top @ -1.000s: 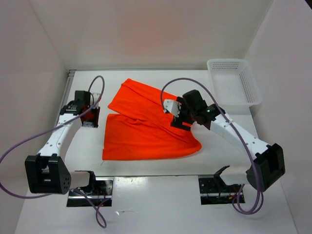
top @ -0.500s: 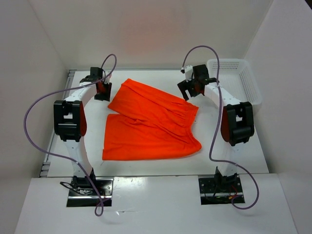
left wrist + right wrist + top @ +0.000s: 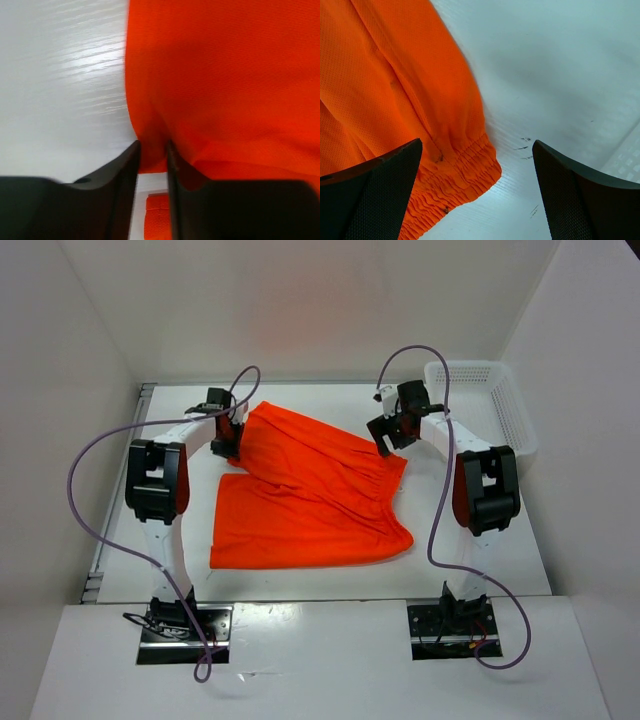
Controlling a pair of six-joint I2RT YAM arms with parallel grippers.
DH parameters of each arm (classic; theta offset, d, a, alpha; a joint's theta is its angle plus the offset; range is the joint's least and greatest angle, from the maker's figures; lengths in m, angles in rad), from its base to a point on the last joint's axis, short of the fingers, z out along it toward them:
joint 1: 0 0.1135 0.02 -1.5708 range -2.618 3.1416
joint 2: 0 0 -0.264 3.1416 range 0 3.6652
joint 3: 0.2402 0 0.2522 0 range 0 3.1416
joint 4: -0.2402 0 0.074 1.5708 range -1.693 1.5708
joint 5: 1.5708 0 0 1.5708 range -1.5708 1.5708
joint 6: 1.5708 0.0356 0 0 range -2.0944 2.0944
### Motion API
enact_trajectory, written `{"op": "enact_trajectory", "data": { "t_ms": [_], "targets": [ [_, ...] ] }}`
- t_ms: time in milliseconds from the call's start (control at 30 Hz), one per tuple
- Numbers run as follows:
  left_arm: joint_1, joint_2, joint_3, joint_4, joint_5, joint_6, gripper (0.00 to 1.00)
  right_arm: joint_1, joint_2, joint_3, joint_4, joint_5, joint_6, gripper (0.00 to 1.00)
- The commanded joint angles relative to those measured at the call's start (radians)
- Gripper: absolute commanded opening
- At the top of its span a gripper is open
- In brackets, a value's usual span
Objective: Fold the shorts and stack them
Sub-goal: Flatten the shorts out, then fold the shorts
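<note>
- A pair of bright orange-red shorts (image 3: pixel 300 510) lies spread on a white table (image 3: pixel 480 540), seen from above. They lie roughly in the middle, between the two robot arms.
- The shorts are not flat. One leg panel crosses over the other on a slant, so the far half forms a tilted band on top of the squarer near half.
- The left gripper (image 3: pixel 152 150) sits low at the far left corner of the shorts. Its wrist camera shows a fold of orange cloth lying in the narrow gap between its closing jaws. It is still closing on the fabric edge, probably to lift that corner for a fold.
- The right gripper (image 3: pixel 476 145) hovers at the far right corner. Its jaws stand wide apart and hold nothing.
- Between and below those jaws lies the gathered waistband (image 3: pixel 460 180), its crinkled elastic end resting on the table. The wide spread suggests it is lined up to come down around that corner.
- Both arms reach out to the far side of the cloth at about the same depth. That fits a two-handed fold, where both far corners are carried toward the near edge together.
- A white perforated basket (image 3: pixel 490 415) sits at the far right of the table, just beyond the right arm and apart from the shorts.
- Judging by the loose, crossed cloth, folding has hardly begun and no stacking is done.
- One risk is that the left pinch catches only a thin edge that slips free when raised.
</note>
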Motion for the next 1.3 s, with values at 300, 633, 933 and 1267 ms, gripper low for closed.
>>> {"op": "enact_trajectory", "data": {
  "t_ms": [300,633,933,1267],
  "targets": [
    [0.033,-0.133,-0.325,-0.038,-0.137,0.003,0.00,-0.007,-0.047,-0.066,0.015,0.003,-0.078,0.95],
    [0.034,-0.278,-0.441,-0.115,-0.103,0.003,0.13,0.013,0.007,0.034,-0.012,-0.059,-0.119,0.95],
    [0.001,-0.220,-0.015,-0.100,-0.169,0.003,0.56,0.013,0.016,0.043,-0.022,-0.068,-0.139,0.92],
    [-0.042,0.182,0.410,-0.121,-0.151,0.003,0.62,0.013,0.034,0.052,-0.034,-0.059,-0.196,0.84]
  ]
}}
